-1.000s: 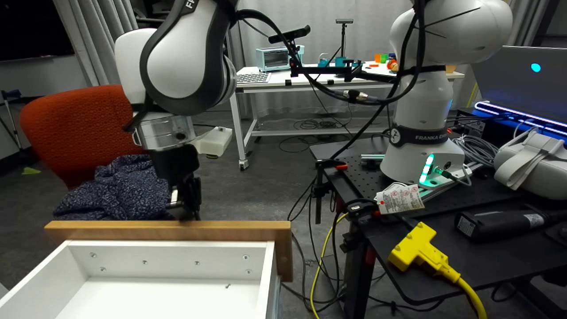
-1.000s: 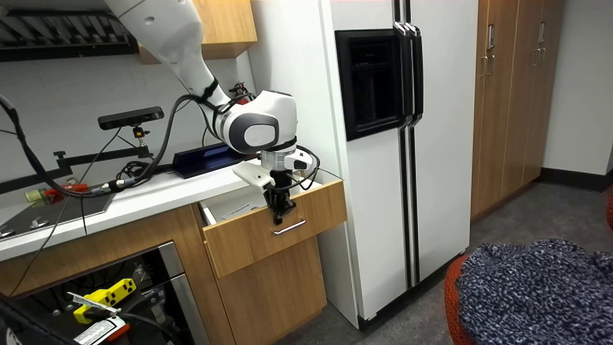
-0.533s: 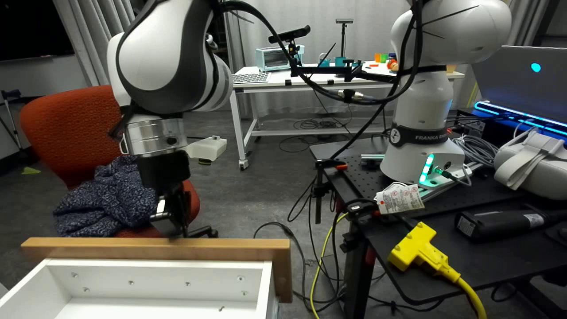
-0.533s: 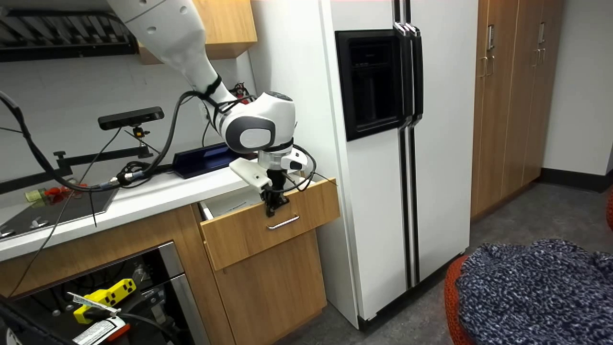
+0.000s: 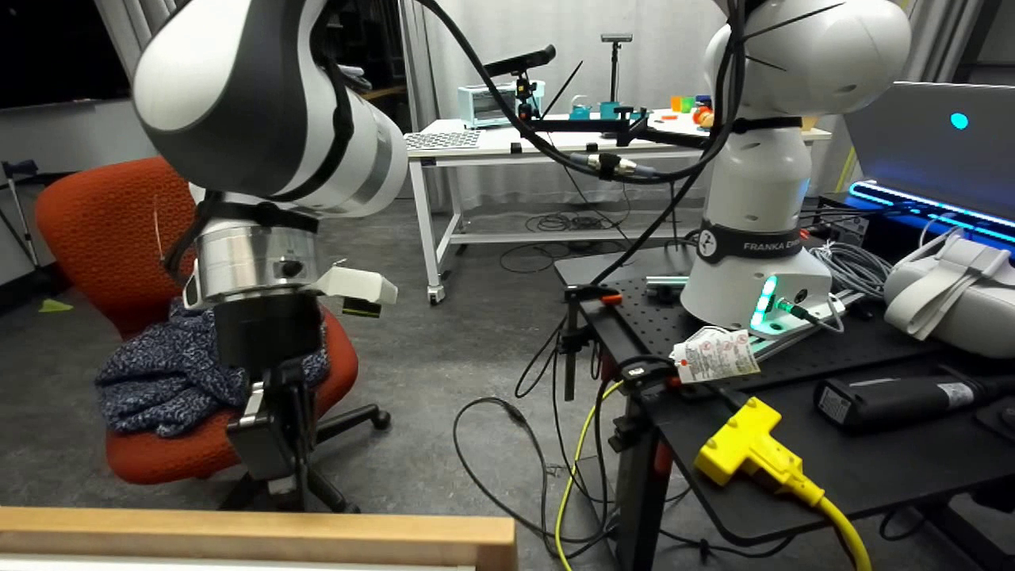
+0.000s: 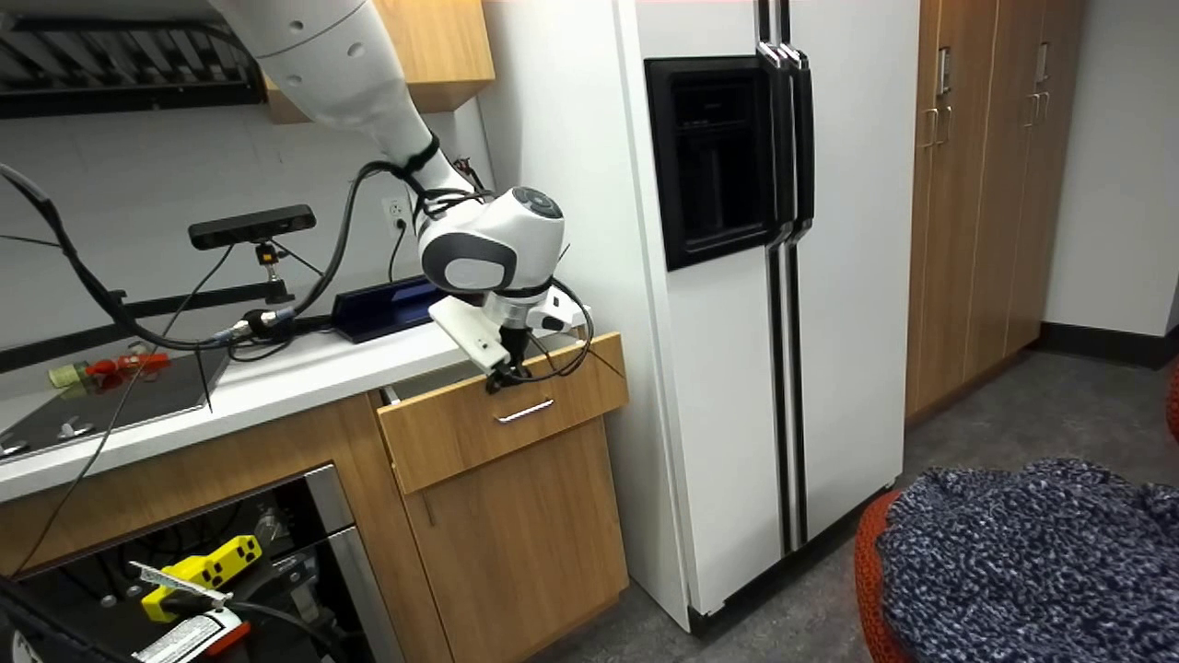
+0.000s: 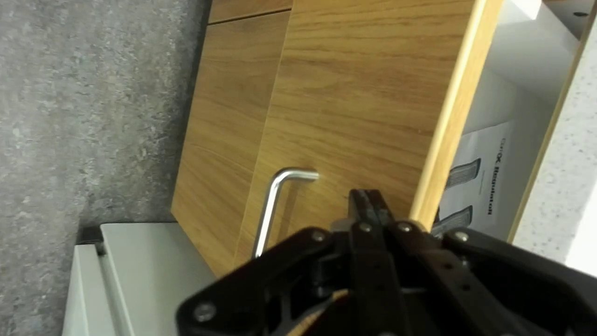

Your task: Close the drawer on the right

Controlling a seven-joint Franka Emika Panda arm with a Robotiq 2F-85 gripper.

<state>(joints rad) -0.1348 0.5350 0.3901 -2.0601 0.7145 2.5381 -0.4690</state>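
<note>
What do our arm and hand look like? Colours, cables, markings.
The arm is white and rounded, with dark grey joint panels and black cables strapped along it. A silver collar sits above the hand, which is black and angular with shiny screw heads. Beside the collar is a white box. Near the base, a black band reads FRANKA; below is a green light strip.

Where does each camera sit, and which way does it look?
Wrist view: sits behind the tool, looking down along it at the drawer; robot parts: tool only.
In an exterior view: sits on the drawer's inner side, looking out at the orange chair; robot parts: arm, base, tool.
In an exterior view: sits in front of the drawer, facing the counter and fridge; robot parts: arm, tool.
Both exterior views share the drawer, arm and yellow power block.
</note>
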